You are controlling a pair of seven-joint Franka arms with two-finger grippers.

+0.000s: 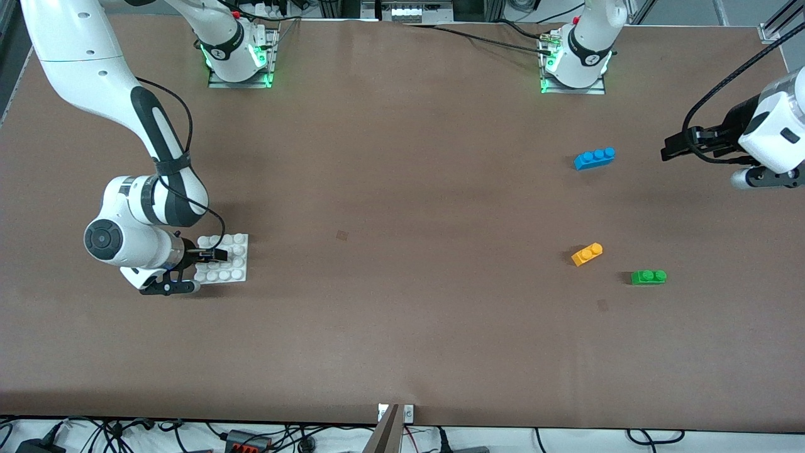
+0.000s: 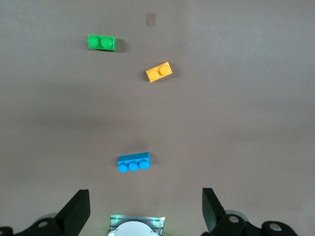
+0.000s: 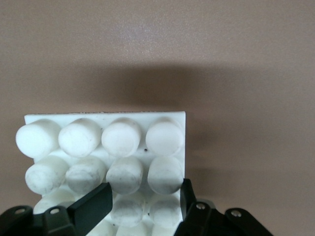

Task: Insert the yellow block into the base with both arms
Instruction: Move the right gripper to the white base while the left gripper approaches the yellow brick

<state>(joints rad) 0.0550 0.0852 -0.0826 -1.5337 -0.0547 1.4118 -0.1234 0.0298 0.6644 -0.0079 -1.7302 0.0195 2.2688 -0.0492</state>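
The yellow block (image 1: 587, 254) lies on the table toward the left arm's end, between the blue and green bricks; it also shows in the left wrist view (image 2: 159, 72). The white base (image 1: 238, 242) lies flat toward the right arm's end. My right gripper (image 1: 210, 255) is low on the base, and its fingers are closed across two stud columns at one edge of the base (image 3: 103, 117) in the right wrist view (image 3: 142, 196). My left gripper (image 1: 668, 151) hangs open and empty over the table's end, apart from the bricks (image 2: 146, 211).
A blue three-stud brick (image 1: 594, 158) lies farther from the front camera than the yellow block (image 2: 133, 162). A green two-stud brick (image 1: 648, 277) lies beside the yellow block, slightly nearer to the camera (image 2: 101, 42). The arm bases stand along the table's back edge.
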